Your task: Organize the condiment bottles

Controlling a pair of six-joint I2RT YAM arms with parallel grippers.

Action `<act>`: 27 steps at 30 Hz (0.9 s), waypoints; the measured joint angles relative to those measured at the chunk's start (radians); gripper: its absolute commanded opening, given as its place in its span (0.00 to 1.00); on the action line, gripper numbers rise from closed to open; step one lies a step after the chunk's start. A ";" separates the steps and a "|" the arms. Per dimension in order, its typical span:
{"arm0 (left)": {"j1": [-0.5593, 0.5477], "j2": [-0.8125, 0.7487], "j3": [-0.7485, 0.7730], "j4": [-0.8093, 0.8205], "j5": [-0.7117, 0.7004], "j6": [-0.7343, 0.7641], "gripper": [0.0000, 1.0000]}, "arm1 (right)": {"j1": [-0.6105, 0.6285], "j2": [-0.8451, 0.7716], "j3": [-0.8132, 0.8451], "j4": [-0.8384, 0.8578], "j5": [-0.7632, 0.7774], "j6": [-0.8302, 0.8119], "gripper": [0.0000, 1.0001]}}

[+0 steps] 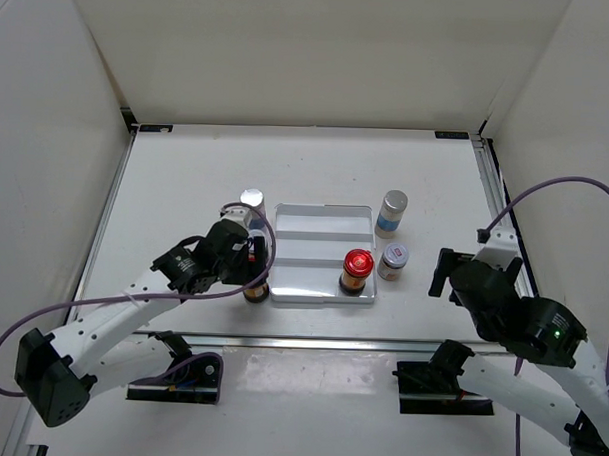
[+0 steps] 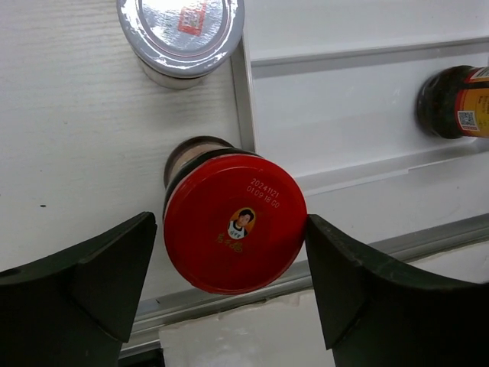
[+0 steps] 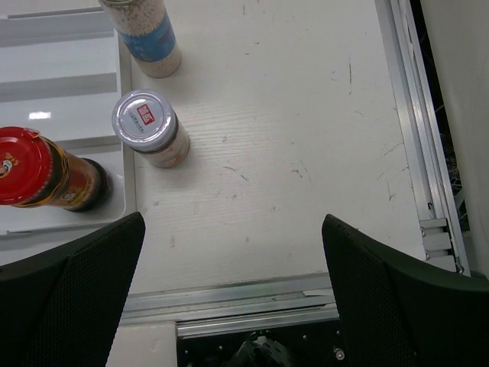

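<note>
We note the white tray (image 1: 325,221). The right gripper (image 3: 233,222) stands released, jaws wide. The left gripper (image 2: 231,225) has its fingers flanking a red-capped jar (image 2: 229,191) beside the tray's near-left corner; we cannot confirm a grasp. A second red-capped jar (image 1: 356,270) stands in the tray's near-right corner.

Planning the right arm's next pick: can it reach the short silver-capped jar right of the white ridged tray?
Likely yes: the open right gripper has only bare table between it and the short silver-capped jar.

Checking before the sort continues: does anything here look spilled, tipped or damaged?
Nothing stands out. The red-capped brown jar in the white ridged tray, its twin outside, and the silver-capped jars all stand capped, with no spill.
</note>
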 measured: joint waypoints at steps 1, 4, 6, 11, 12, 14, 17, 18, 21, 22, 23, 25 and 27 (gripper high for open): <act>0.000 0.006 0.000 0.002 0.005 -0.003 0.81 | 0.000 -0.011 0.000 0.000 0.000 0.000 1.00; 0.000 0.021 0.002 0.011 0.011 -0.002 0.70 | 0.000 -0.019 0.000 0.000 -0.003 -0.002 1.00; 0.000 0.029 0.007 0.015 0.011 -0.001 0.65 | 0.000 -0.019 0.000 0.001 -0.004 -0.002 1.00; -0.010 0.049 0.020 0.019 0.006 -0.001 0.33 | 0.000 -0.009 0.000 0.001 -0.004 -0.004 1.00; -0.014 0.051 0.024 0.015 0.003 -0.001 0.29 | 0.000 -0.005 0.000 0.002 -0.004 -0.005 1.00; -0.026 0.054 0.035 0.000 -0.010 0.000 0.17 | 0.000 -0.001 0.000 0.002 -0.004 -0.005 1.00; -0.055 0.055 0.067 -0.054 -0.045 0.005 0.11 | 0.000 0.000 0.000 0.002 -0.004 -0.006 1.00; -0.066 0.056 0.084 -0.075 -0.053 0.005 0.11 | 0.000 0.000 0.000 0.002 -0.004 -0.006 1.00; -0.110 0.064 0.163 -0.134 -0.090 0.003 0.11 | 0.000 -0.001 0.000 0.002 -0.004 -0.006 1.00; -0.122 0.066 0.191 -0.149 -0.103 0.003 0.11 | 0.000 -0.001 0.000 0.002 -0.004 -0.006 1.00; -0.135 0.069 0.219 -0.156 -0.113 0.001 0.11 | 0.000 -0.001 0.000 0.002 -0.004 -0.006 1.00; -0.164 0.081 0.278 -0.157 -0.126 -0.006 0.11 | 0.000 -0.001 0.000 0.002 -0.004 -0.006 1.00; -0.193 0.100 0.321 -0.146 -0.140 -0.013 0.11 | 0.000 -0.001 0.000 0.002 -0.004 -0.006 1.00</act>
